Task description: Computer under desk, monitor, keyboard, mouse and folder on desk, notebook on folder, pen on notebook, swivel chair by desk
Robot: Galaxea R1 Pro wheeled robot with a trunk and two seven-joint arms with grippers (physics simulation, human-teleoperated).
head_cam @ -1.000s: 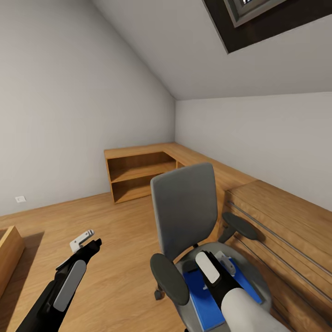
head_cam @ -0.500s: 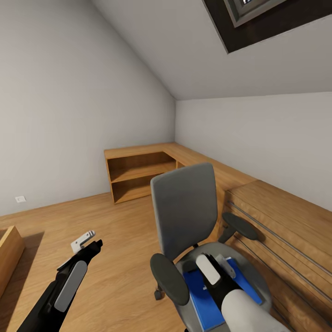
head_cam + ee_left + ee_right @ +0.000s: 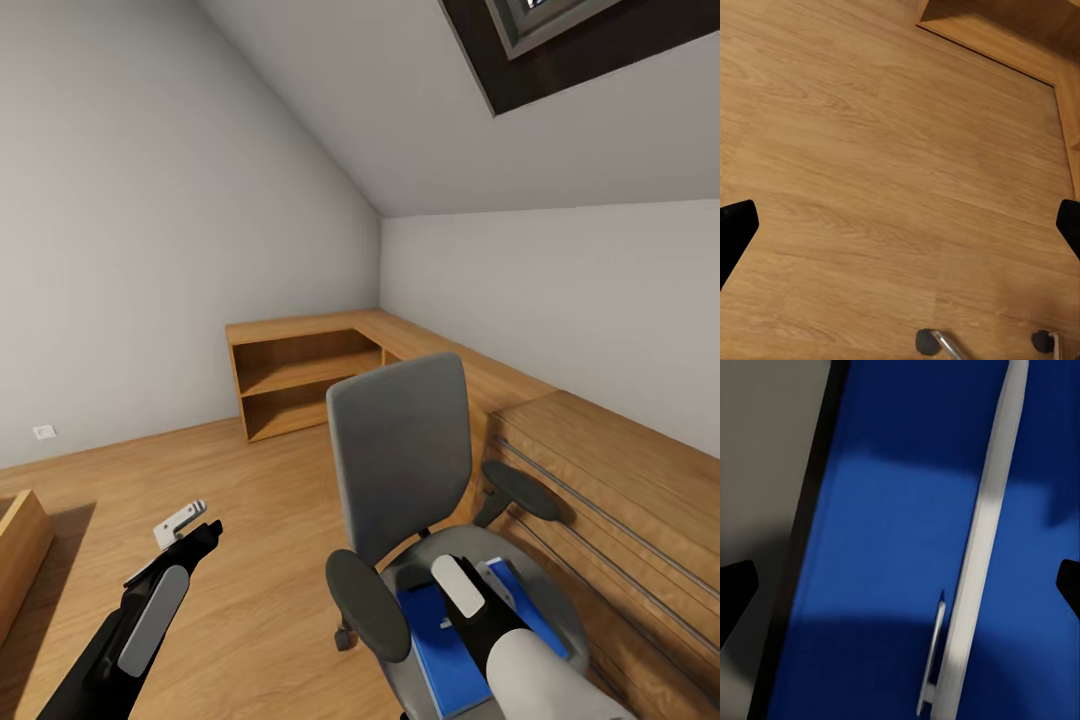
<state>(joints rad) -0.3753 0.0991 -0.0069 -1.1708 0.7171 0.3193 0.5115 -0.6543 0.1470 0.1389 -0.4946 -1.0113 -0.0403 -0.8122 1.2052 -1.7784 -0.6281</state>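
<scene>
The swivel chair [image 3: 400, 455] stands at the lower right of the head view, grey back upright, black armrests out to the sides. Flat on its seat lies the bright blue folder [image 3: 440, 655]. My right gripper [image 3: 492, 590] hangs close over it, pointing down. In the right wrist view the folder [image 3: 892, 540] has a pale spine strip and a small clip, and the black fingertips [image 3: 735, 592] stand far apart at both edges, open and empty. My left gripper [image 3: 188, 527] hovers over bare floor left of the chair, open, with its fingertips [image 3: 735, 232] wide apart.
A low light-wood shelf unit [image 3: 300, 375] fills the far corner, and a wooden bench [image 3: 620, 500] runs along the right wall just behind the chair. Another wooden piece [image 3: 20, 550] sits at the left edge. Chair casters [image 3: 926, 341] show near my left gripper.
My right gripper has sunk a little and shifted slightly right over the folder. The left arm has barely moved.
</scene>
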